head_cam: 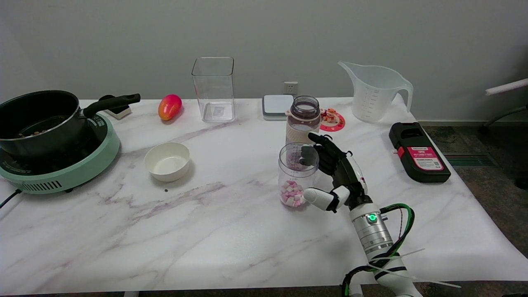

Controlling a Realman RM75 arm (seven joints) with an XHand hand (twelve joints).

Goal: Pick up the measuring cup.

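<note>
**Room and backdrop**

A plain grey-white painted wall (123,37) is seen behind a white marble-patterned tabletop with pinkish veins (214,231). A white wall socket (291,87) is mounted just above the table edge. Dark mottled flooring (491,165) is visible at right. Lighting is even.
</note>
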